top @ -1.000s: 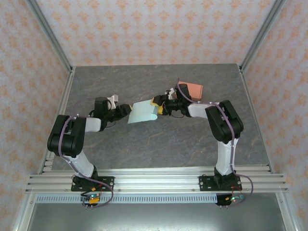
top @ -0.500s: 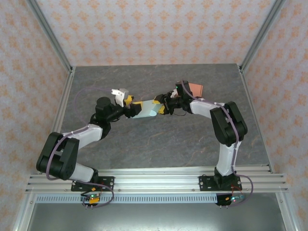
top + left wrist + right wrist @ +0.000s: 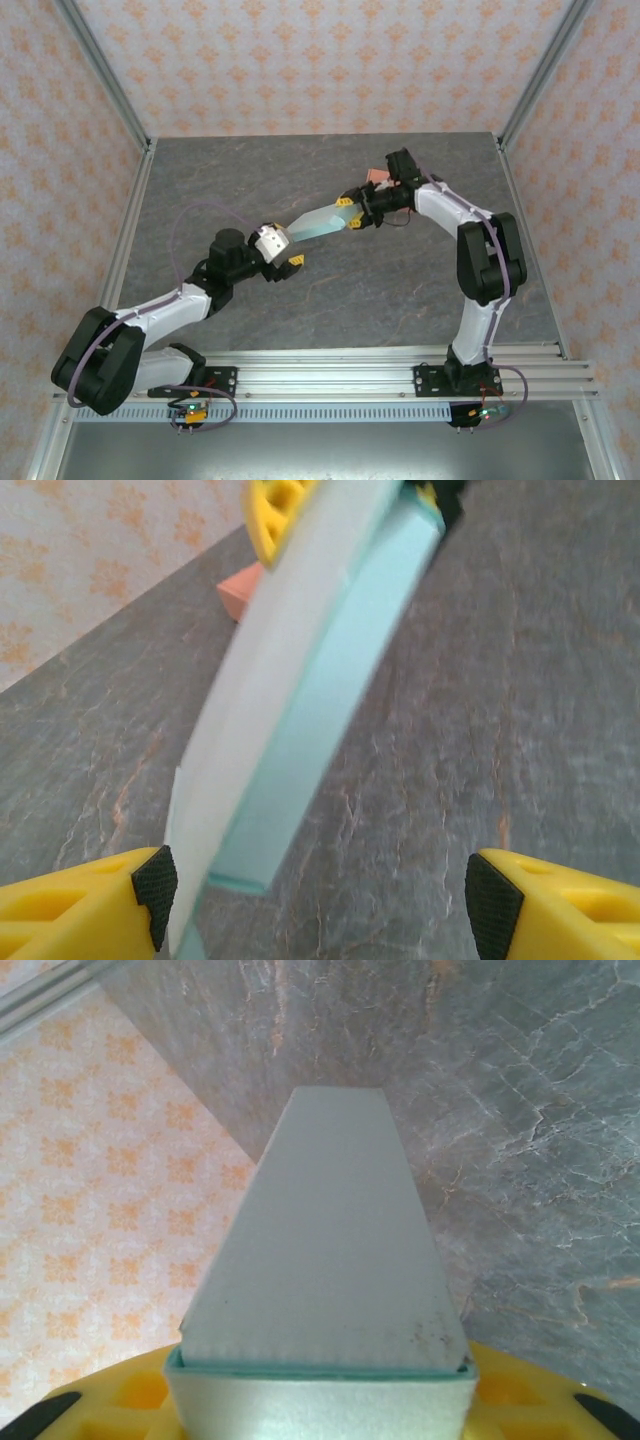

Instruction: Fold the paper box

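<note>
A grey, marble-veined table lay under even, soft light, closed in on three sides by walls papered in pale pink with an orange floral motif. Metal posts ran up the corners, and aluminium rails crossed the near edge.

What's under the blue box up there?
Grey table shows around the light blue paper box; the patch right beneath it is covered. Behind it a pink box peeks out, mostly hidden.

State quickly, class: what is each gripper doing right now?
Left gripper: open, holding nothing.
Right gripper: closed on the paper box.
</note>
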Robot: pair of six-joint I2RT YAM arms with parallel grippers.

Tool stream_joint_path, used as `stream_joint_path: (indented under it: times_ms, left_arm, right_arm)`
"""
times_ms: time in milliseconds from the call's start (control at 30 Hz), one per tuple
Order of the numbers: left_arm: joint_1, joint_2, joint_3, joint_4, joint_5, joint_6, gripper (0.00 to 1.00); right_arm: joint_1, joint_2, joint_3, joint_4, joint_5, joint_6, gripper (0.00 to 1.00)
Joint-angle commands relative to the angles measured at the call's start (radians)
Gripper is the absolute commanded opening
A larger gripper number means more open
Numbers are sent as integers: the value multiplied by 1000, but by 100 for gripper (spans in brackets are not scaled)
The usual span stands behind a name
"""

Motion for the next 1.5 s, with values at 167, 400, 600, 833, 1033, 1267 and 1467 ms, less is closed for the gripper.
stream_joint_path:
  times_ms: [167, 400, 600, 833, 1033, 1267, 1467]
  left_arm:
    - [-23, 4, -14, 78, -255, 107, 79]
    - [-48, 59, -7, 93, -208, 140, 77]
    - [-55, 63, 14, 32, -37, 150, 77]
    - [-64, 94, 61, -23, -28, 167, 75]
    - [-65, 165, 113, -59, -111, 233, 69]
    - [-65, 150, 100, -13, -172, 236, 50]
    - [-65, 84, 133, -140, -188, 235, 46]
  right_arm:
    - [-14, 80, 59, -325, -131, -160, 40]
    - [-14, 63, 12, -284, -163, -87, 40]
    - [-14, 26, 27, -276, -158, -37, 39]
    - [-14, 11, 43, -289, -160, -33, 38]
    - [19, -22, 42, -203, -180, 67, 37]
    - [35, -18, 44, -201, -169, 77, 38]
    - [35, -12, 53, -184, -138, 87, 55]
